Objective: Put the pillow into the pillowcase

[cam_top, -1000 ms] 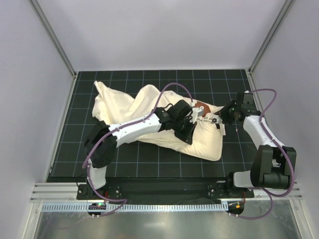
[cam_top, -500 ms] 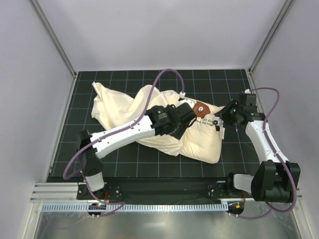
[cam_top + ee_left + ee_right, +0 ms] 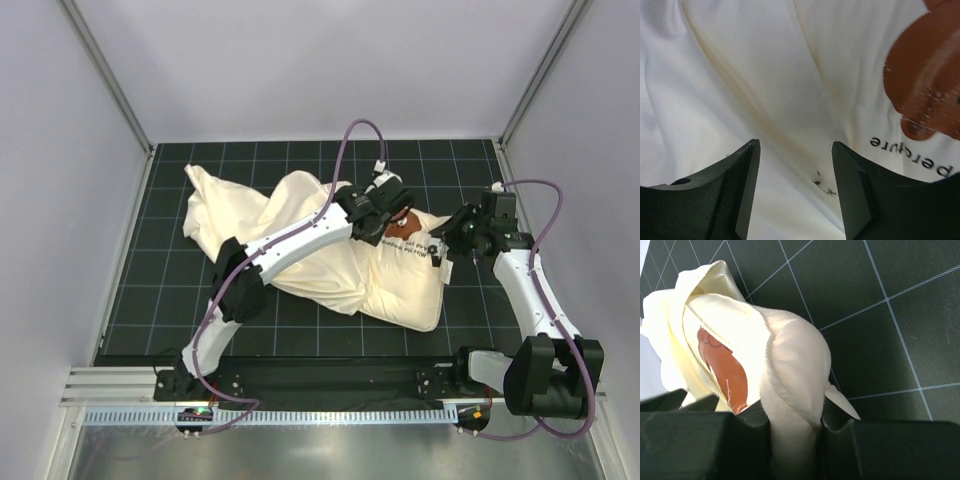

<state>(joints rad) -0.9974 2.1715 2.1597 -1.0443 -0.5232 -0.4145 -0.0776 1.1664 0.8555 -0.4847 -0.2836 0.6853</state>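
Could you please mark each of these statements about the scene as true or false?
1. The left gripper has its jaws open above cream fabric, holding nothing. True.
2. The right gripper has its jaws open, clear of any fabric. False: they are closed on a corner of the pillow.
3. The brown logo is entirely covered by cloth. False: it shows beside the left gripper.
4. The pillowcase lies wrinkled toward the far left of the mat. True.
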